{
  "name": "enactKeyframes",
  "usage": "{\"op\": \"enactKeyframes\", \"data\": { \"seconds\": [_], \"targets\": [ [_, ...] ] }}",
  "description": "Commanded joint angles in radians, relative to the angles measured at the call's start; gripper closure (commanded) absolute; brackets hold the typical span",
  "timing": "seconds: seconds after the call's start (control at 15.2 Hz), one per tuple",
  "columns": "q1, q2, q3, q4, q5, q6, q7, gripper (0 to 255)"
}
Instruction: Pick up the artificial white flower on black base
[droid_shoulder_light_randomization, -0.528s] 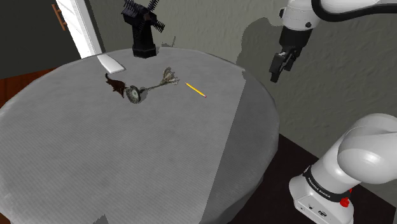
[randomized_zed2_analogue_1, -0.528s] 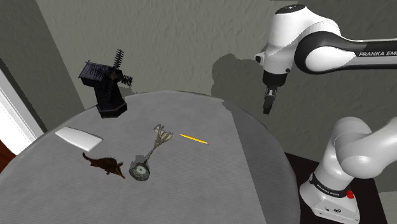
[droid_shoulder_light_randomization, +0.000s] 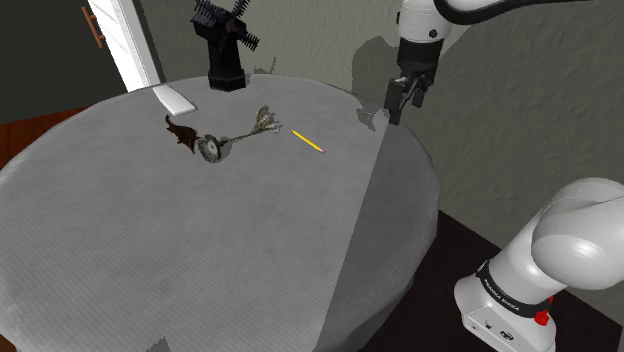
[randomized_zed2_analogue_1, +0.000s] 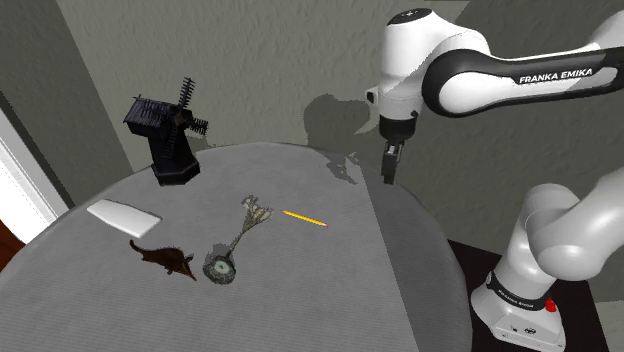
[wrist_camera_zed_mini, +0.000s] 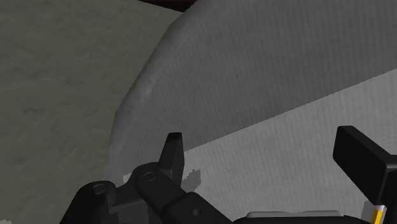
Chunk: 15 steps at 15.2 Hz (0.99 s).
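Observation:
The artificial flower (droid_shoulder_light_randomization: 238, 135) lies on its side on the round grey table (droid_shoulder_light_randomization: 200, 260), its round dark base (droid_shoulder_light_randomization: 213, 149) toward the brown figure and its pale blossoms (droid_shoulder_light_randomization: 265, 120) toward the pencil. The second exterior view has the flower (randomized_zed2_analogue_1: 238, 238) near the table's middle. My gripper (droid_shoulder_light_randomization: 397, 108) hangs open over the table's far edge, well off to the shoulder view's right of the flower, holding nothing. In the wrist view its fingers (wrist_camera_zed_mini: 172, 149) stand wide apart above the grey tabletop (wrist_camera_zed_mini: 267, 83). Seen from the second exterior camera, the gripper (randomized_zed2_analogue_1: 388, 172) points down.
A yellow pencil (droid_shoulder_light_randomization: 307, 141) lies between flower and gripper. A black windmill model (droid_shoulder_light_randomization: 224, 50) stands at the table's back, a white flat block (droid_shoulder_light_randomization: 173, 98) and a brown animal figure (droid_shoulder_light_randomization: 181, 131) beside the flower. The arm's stand (droid_shoulder_light_randomization: 510, 300) is at the lower right.
The gripper has swung toward the shoulder view's left and slightly lower, from beyond the table's edge to just over it. The things on the table have not moved.

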Motion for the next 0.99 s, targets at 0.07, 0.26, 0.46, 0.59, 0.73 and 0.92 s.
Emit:
{"op": "enactKeyframes", "data": {
  "seconds": [0.07,0.26,0.46,0.59,0.73,0.92],
  "targets": [
    [0.007,0.120,0.036,0.090,0.009,0.014,0.038,0],
    [0.013,0.238,0.071,0.193,0.010,0.013,0.076,0],
    [0.022,0.359,0.103,0.307,0.002,0.003,0.115,0],
    [0.030,0.441,0.122,0.390,-0.008,-0.010,0.141,0],
    [0.041,0.525,0.140,0.479,-0.022,-0.027,0.167,0],
    [0.064,0.656,0.162,0.626,-0.048,-0.064,0.205,0]
  ]
}}
